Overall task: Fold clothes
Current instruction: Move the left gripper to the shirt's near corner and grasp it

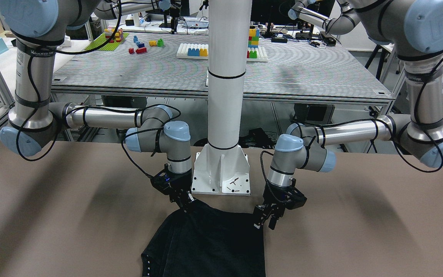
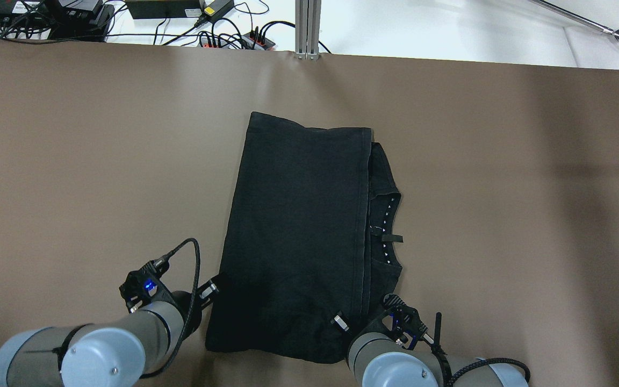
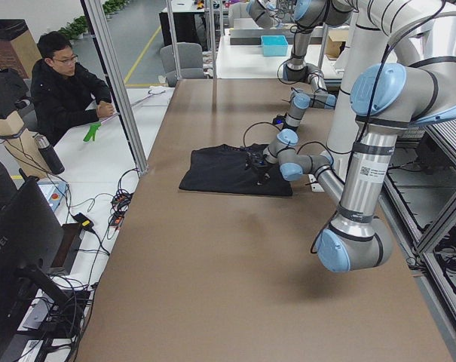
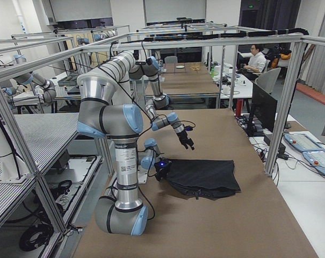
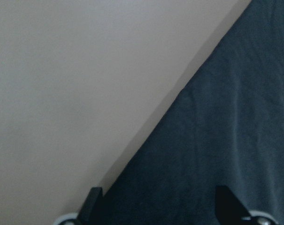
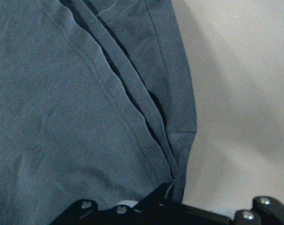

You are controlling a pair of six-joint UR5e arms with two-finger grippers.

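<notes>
The clothes [image 2: 299, 226] are one black piece lying folded in the middle of the brown table, its collar showing along the right edge. My left gripper [image 2: 210, 289] is at the near left corner. In the left wrist view its fingers [image 5: 92, 199] stand wide apart and open over the fabric's edge [image 5: 217, 140]. My right gripper [image 2: 340, 321] is at the near right corner, shut on a pinch of layered hem [image 6: 167, 187]. In the front-facing view that corner [image 1: 192, 206] rises slightly to the right gripper [image 1: 186, 201].
The white pillar's base plate [image 1: 221, 181] stands just behind the garment, between both arms. Cables and power strips [image 2: 223, 32] lie past the far table edge. A person [image 3: 65, 83] sits beyond that edge. Bare brown table [image 2: 73, 161] spreads to both sides.
</notes>
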